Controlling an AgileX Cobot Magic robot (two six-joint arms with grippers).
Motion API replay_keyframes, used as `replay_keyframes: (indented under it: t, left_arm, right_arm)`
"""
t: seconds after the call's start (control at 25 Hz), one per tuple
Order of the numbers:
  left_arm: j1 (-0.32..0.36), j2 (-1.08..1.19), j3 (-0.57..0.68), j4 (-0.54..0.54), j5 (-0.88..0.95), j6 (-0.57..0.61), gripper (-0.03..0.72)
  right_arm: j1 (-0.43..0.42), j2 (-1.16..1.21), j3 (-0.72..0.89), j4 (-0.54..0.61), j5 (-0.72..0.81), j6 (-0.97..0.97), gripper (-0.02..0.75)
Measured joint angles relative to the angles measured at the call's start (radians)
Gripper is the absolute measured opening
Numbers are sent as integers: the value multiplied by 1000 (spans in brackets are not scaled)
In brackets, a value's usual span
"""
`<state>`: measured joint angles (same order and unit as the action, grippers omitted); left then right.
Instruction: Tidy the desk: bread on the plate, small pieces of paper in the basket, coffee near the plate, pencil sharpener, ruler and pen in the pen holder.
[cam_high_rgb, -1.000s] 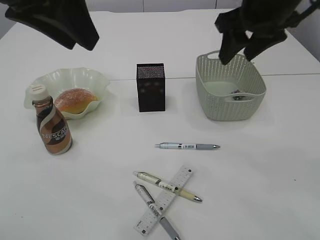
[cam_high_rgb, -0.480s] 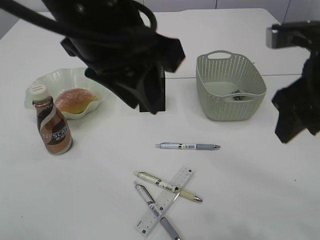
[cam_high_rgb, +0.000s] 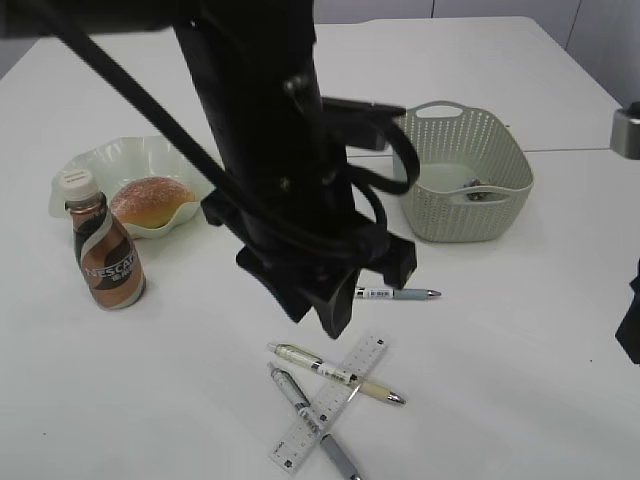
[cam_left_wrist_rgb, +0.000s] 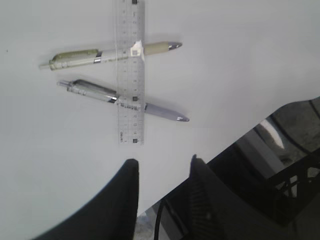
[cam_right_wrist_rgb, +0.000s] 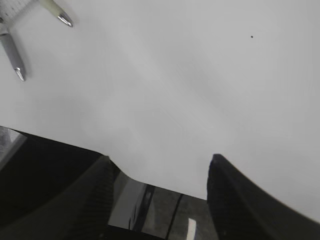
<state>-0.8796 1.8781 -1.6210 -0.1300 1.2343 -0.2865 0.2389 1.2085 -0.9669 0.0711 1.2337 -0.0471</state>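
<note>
The bread (cam_high_rgb: 150, 199) lies on the plate (cam_high_rgb: 100, 158), with the coffee (cam_high_rgb: 105, 255) standing just in front. A clear ruler (cam_left_wrist_rgb: 131, 75) lies across a cream pen (cam_left_wrist_rgb: 110, 55) and a grey pen (cam_left_wrist_rgb: 120, 100); a third pen (cam_high_rgb: 400, 293) lies apart. My left gripper (cam_left_wrist_rgb: 163, 161) hangs open and empty just short of the ruler's near end. My right gripper (cam_right_wrist_rgb: 162, 160) is open and empty over bare desk (cam_right_wrist_rgb: 200, 75) near the front edge. The basket (cam_high_rgb: 460, 215) holds a small grey item (cam_high_rgb: 474, 190). The arm hides the pen holder. No pencil sharpener shows.
My left arm (cam_high_rgb: 270, 150) fills the middle of the exterior view. The desk's front edge (cam_left_wrist_rgb: 215, 157) runs close under both grippers. Two pen tips (cam_right_wrist_rgb: 62, 19) show at the right wrist view's top left corner.
The left arm has swung from the back left down to the middle, above the crossed pens and ruler. The right arm has left the basket and moved to the right front edge.
</note>
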Motion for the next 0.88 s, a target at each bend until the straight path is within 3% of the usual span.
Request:
replay_keyframes:
  t: [0.2,0.56,0.88]
  left_arm:
    - [0,67,62,10,0,-14,283]
    - [0,208,64,22,-50,-23,372]
    - [0,266,64,48,-133,53,421]
  right_arm:
    - [0,-53,0,39,0,19,439]
    - [0,-53,0,42,0,25,439]
    - [0,-53,0,46,0,25,439]
